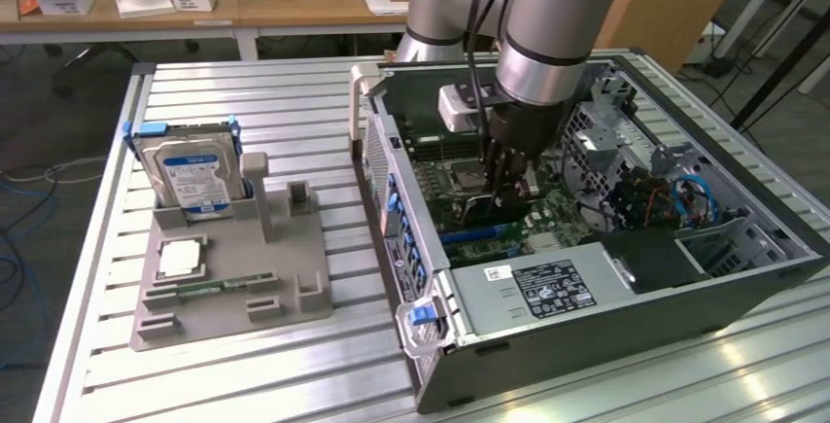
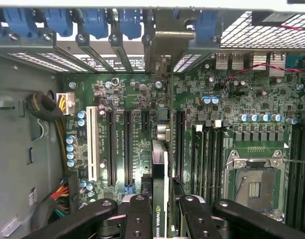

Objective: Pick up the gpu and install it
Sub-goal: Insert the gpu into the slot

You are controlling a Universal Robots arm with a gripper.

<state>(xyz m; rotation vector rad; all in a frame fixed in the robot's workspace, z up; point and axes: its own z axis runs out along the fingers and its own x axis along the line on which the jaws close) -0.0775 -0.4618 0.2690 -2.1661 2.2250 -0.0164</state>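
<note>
Grey robot arm (image 1: 551,34) reaching down into open black computer case (image 1: 597,248), black gripper (image 1: 500,194) low over green motherboard (image 1: 519,214), silver hard drive with blue-white label (image 1: 192,178) upright in grey holder tray (image 1: 233,277) at the exterior view's left, on slatted aluminium table (image 1: 259,384)

Open computer case (image 1: 609,277) lies on the surface (image 1: 194,384) toward the exterior view's right edge. Parts holder (image 1: 227,277) sits beside it, leftward; hard drive (image 1: 192,178) stands upright at the holder's far end.

Ribbed aluminium table (image 1: 194,374) in front — wooden desk (image 1: 259,0) behind, cables on grey floor (image 1: 26,209).
</note>
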